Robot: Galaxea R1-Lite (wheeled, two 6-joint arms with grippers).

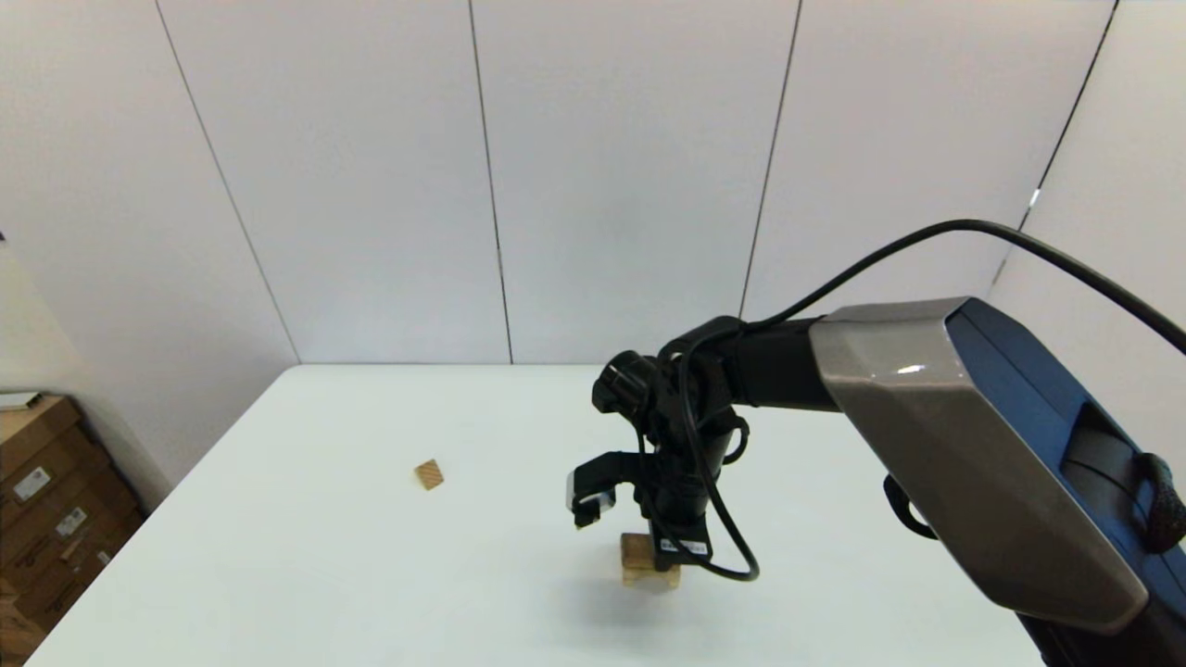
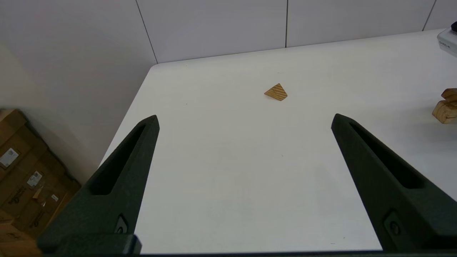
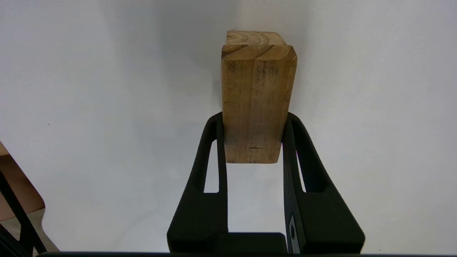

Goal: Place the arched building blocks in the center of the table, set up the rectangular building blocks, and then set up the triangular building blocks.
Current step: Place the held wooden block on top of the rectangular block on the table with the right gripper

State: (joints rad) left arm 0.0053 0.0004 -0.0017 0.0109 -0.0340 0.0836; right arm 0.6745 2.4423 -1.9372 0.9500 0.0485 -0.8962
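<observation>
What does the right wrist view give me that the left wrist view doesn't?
Only the right wrist view shows the right gripper shut on the rectangular block, held over the arched block beneath it. Only the left wrist view shows the triangular block lying apart, and the open left gripper hanging over bare table. Both show the arched block, though the left wrist view catches it only at the picture's edge.

White table [image 1: 306,556]: wedge [image 1: 428,474], arch blk [image 1: 649,576].

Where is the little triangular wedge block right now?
In the head view the triangular block lies alone on the white table, on the robot's left, well apart from the block stack under the right gripper.
</observation>
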